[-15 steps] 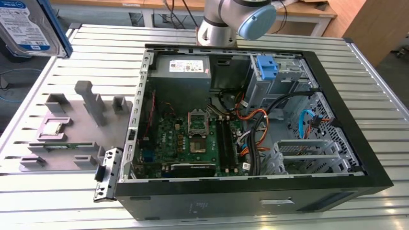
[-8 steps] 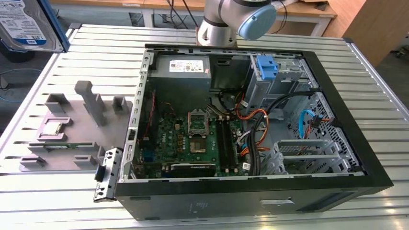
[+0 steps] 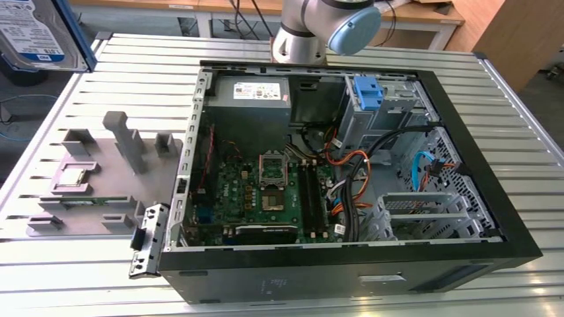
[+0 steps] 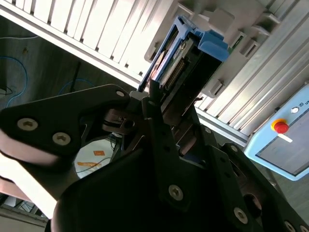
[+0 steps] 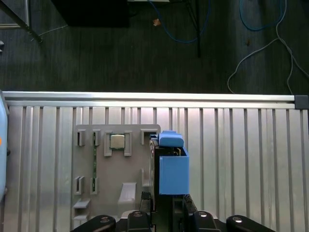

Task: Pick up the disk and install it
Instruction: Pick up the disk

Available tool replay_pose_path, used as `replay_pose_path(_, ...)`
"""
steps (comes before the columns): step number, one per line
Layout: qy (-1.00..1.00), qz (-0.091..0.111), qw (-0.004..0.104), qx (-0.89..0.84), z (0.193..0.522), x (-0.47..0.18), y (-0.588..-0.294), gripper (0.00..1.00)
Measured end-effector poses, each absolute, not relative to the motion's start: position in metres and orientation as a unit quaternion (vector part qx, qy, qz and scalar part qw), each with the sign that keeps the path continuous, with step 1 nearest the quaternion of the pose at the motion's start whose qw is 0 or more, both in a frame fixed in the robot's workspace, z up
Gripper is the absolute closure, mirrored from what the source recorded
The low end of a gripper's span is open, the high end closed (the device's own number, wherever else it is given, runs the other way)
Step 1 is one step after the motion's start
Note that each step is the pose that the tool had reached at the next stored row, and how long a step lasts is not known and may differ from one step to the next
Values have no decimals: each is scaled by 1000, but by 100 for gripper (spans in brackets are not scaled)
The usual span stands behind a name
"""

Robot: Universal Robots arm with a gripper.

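1. You see the blue-framed disk [image 3: 35, 33] at the top of the exterior view's left. It is cut by the frame edge, its label faces the camera, and it is well apart from the case [image 3: 493, 218].
2. In the first wrist view, the disk [image 5: 172, 166] stands edge-on in front of the slatted table [image 5: 241, 159]. It overlaps one edge of the grey tray [image 5: 111, 169].
3. Your gripper [image 5: 169, 203] pinches the disk, with a finger pressed to each flat side. In the second wrist view, the black fingers [image 4: 154, 99] close on the disk [image 4: 186, 53] from both sides.
4. A small square chip [image 5: 117, 141] sits in a tray pocket, near the disk but not touching it.
5. In the exterior view, the tray [image 3: 105, 165] lies on the table [image 3: 141, 72] just beside the case, on the exterior view's left.
6. The case lies open, showing its green board [image 3: 264, 191]. A bare blue bracket [image 3: 366, 92] stands in the bay toward the exterior view's right.
7. The arm [image 3: 308, 30] rises behind the case at top centre.
8. A pendant [image 4: 285, 140] with a red button shows in the second wrist view.
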State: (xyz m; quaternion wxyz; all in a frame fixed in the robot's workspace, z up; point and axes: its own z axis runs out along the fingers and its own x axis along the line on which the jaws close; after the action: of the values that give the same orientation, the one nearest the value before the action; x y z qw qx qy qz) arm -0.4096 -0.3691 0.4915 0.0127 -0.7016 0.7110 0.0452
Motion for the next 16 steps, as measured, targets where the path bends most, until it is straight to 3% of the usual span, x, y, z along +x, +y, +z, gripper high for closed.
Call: replay_pose_path(16, 711, 45, 13, -702, 491, -377, -369, 65)
